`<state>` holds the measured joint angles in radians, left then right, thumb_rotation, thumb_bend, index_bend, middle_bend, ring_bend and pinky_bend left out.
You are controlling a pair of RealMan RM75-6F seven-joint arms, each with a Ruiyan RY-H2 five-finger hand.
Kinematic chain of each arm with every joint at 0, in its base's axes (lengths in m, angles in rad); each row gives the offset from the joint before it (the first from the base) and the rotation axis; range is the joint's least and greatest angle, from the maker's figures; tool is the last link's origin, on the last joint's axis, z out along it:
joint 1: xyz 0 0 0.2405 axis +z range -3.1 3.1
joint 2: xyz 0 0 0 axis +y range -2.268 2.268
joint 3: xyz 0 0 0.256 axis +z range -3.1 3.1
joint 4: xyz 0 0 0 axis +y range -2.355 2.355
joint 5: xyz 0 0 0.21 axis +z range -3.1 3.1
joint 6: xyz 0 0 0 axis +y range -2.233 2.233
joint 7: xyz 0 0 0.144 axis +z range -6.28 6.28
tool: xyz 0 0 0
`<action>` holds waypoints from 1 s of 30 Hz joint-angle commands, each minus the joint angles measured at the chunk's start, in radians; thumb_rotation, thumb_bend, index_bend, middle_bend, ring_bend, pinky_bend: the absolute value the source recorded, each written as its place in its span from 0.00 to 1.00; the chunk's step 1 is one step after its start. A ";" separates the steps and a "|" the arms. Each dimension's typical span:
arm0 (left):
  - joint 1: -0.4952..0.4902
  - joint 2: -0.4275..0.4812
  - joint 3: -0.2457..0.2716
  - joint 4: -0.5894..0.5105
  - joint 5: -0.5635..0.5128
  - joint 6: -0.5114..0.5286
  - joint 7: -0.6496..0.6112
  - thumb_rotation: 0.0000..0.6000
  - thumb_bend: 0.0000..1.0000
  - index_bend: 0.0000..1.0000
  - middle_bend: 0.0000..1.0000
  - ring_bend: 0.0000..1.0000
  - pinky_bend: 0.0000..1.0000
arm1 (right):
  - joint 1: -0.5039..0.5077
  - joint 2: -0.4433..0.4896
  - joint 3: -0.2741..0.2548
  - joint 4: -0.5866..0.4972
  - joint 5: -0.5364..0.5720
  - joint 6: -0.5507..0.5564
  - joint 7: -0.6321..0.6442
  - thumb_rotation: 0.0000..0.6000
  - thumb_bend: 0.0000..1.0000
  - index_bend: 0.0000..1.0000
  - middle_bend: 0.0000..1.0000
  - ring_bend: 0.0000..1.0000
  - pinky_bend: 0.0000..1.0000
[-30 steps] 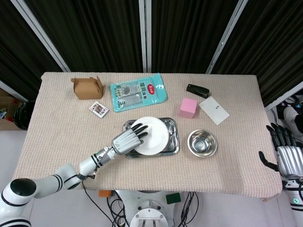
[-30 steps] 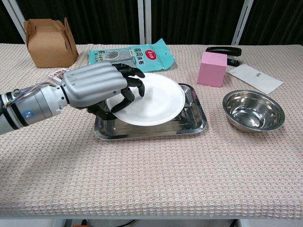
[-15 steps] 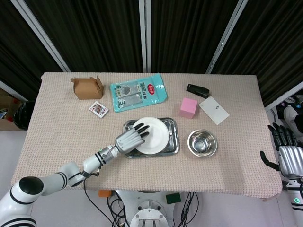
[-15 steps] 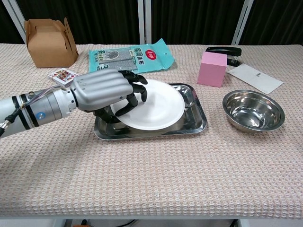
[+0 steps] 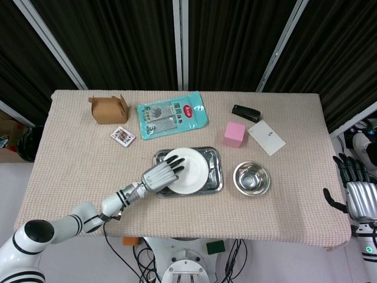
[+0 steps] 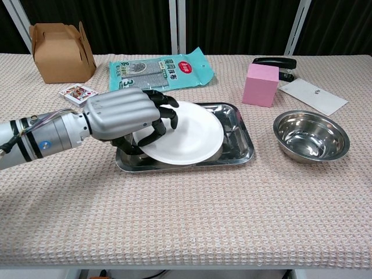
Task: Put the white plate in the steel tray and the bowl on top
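Note:
The white plate (image 5: pixel 189 170) (image 6: pixel 189 134) lies tilted in the steel tray (image 5: pixel 216 173) (image 6: pixel 239 135), its left edge raised. My left hand (image 5: pixel 160 176) (image 6: pixel 123 117) holds that left edge, fingers curled over the rim and thumb under it. The steel bowl (image 5: pixel 251 178) (image 6: pixel 311 136) stands empty on the cloth to the right of the tray. My right hand (image 5: pixel 355 191) hangs off the table's right edge, fingers apart, holding nothing; the chest view does not show it.
A pink block (image 5: pixel 234 134) (image 6: pixel 261 84) stands behind the tray, with a black stapler (image 5: pixel 245 112) and a white card (image 5: pixel 265 137) beyond. A teal packet (image 5: pixel 171 114), playing cards (image 5: pixel 122 136) and a brown box (image 5: pixel 108 109) lie at the back left.
My left hand has lowered the plate further into the tray and drawn slightly left. The right hand has stayed put.

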<state>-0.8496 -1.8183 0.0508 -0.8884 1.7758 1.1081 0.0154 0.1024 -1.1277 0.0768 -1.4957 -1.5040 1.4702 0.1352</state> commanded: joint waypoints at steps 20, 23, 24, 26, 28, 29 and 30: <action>-0.006 0.018 0.017 -0.008 0.002 0.026 -0.003 1.00 0.20 0.09 0.23 0.11 0.18 | 0.001 -0.001 0.001 -0.006 0.000 -0.001 -0.007 0.95 0.35 0.00 0.00 0.00 0.00; -0.005 0.022 0.016 -0.009 -0.001 0.030 0.000 1.00 0.15 0.06 0.19 0.09 0.18 | 0.001 -0.001 0.001 -0.005 0.000 -0.001 -0.007 0.95 0.35 0.00 0.00 0.00 0.00; -0.004 0.023 0.016 -0.010 -0.001 0.032 0.003 1.00 0.13 0.05 0.18 0.08 0.18 | 0.001 -0.001 0.001 -0.005 0.000 -0.001 -0.006 0.95 0.35 0.00 0.00 0.00 0.00; -0.001 0.026 0.014 -0.011 -0.005 0.035 0.009 1.00 0.11 0.04 0.17 0.08 0.18 | 0.001 -0.001 0.001 -0.005 -0.001 0.000 -0.006 0.95 0.35 0.00 0.00 0.00 0.00; 0.001 0.032 0.013 -0.017 -0.012 0.031 0.014 1.00 0.08 0.03 0.16 0.07 0.18 | 0.001 -0.001 0.001 -0.005 -0.001 0.001 -0.006 0.95 0.35 0.00 0.00 0.00 0.00; 0.002 0.035 0.011 -0.020 -0.015 0.028 0.017 1.00 0.07 0.03 0.15 0.07 0.18 | 0.001 -0.001 0.002 -0.005 -0.001 0.001 -0.006 0.95 0.35 0.00 0.00 0.00 0.00; 0.003 0.038 0.010 -0.025 -0.018 0.028 0.022 1.00 0.06 0.02 0.15 0.07 0.18 | 0.002 -0.001 0.001 -0.006 -0.002 0.001 -0.006 0.95 0.35 0.00 0.00 0.00 0.00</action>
<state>-0.8477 -1.7816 0.0616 -0.9115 1.7592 1.1368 0.0356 0.1039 -1.1286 0.0782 -1.5017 -1.5065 1.4713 0.1291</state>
